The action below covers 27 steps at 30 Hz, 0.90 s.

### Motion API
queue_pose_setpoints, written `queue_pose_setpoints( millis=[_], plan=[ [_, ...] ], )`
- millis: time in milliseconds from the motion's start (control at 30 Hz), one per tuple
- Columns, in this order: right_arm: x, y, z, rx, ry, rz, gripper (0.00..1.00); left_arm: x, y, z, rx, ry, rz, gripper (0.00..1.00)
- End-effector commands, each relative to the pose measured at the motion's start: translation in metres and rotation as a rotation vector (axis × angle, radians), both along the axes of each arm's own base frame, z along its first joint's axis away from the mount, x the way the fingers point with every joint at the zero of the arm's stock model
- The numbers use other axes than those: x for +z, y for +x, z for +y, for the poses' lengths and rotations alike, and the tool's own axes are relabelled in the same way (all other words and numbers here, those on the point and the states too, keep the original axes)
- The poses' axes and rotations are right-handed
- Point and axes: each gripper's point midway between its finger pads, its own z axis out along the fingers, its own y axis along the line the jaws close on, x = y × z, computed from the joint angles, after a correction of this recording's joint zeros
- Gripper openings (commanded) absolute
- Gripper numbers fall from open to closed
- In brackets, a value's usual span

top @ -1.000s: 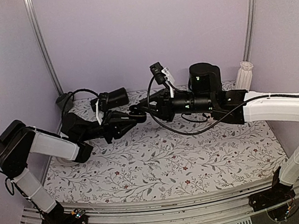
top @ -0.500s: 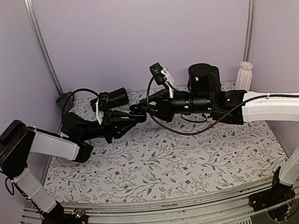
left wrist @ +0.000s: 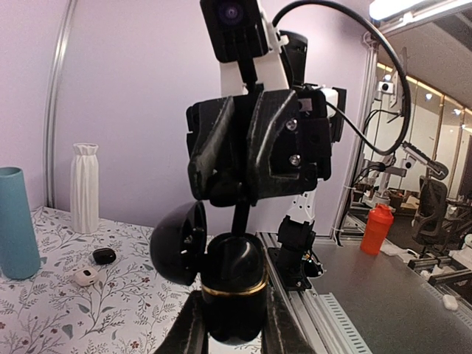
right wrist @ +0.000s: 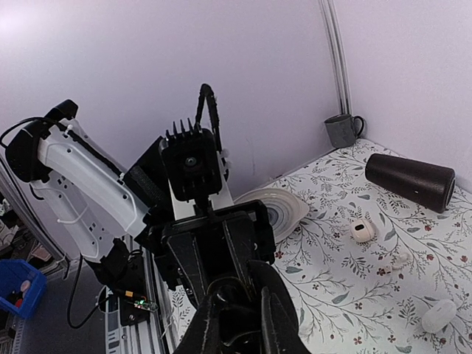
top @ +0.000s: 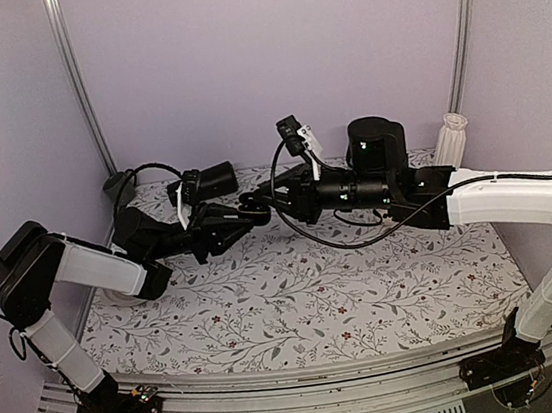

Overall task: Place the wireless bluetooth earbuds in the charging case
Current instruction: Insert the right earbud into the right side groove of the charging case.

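Both arms are raised over the floral-patterned worktop (top: 298, 304), and the grippers are met tip to tip near its back.

Left gripper (left wrist: 234, 318): clenched around the lower body of the small black rounded charging case (left wrist: 232, 284), which is held clear of the worktop. A gold band is seen at its mouth. The hinged lid (left wrist: 177, 243) is swung open to one side, so the mouth is presented to the right gripper (left wrist: 230, 193).

Right gripper: fingers are pinched together on a slim dark piece, taken to be a tiny black earbud (left wrist: 240, 218). Its shape cannot be fully made out. The piece is placed directly over the open mouth, lower end at or just inside the rim; contact cannot be confirmed.

Key relation: the case lies straight ahead of the right gripper's tips, on the gripper's own line. The earbud's long axis is aligned with that line and with the case's well. The right arm is nearer the earbud; the case is carried by the left. A short push along this axis is judged to be what the next move needs.

Count:
- Charging case: one.
- Earbuds seen: one. A second is found in no view, and whether it is seated inside cannot be told.
- Also on the worktop: one white ribbed vase (left wrist: 85, 188), one teal cylinder (left wrist: 15, 221), one small black rounded object (left wrist: 104, 255), and one small white rounded object (left wrist: 86, 276) just beside it.
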Motion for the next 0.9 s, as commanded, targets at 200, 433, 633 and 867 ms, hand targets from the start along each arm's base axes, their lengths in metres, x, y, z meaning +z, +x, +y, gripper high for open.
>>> queue_pose_setpoints(
  millis=[200, 433, 633, 867],
  plan=[
    [-0.019, -0.002, 0.0, -0.004, -0.055, 0.024, 0.15, 0.027, -0.004, 0.006, 0.038, -0.07, -0.091, 0.0],
    [-0.021, -0.002, 0.0, -0.004, -0.062, 0.027, 0.15, 0.028, -0.004, 0.009, 0.055, -0.072, -0.096, 0.0],
    [-0.024, -0.002, 0.001, 0.001, -0.065, 0.041, 0.15, 0.027, -0.004, 0.01, 0.062, -0.075, -0.098, 0.0],
    [-0.032, -0.003, 0.004, 0.002, -0.082, 0.053, 0.15, 0.029, -0.004, 0.011, 0.063, -0.078, -0.103, 0.0]
  ],
)
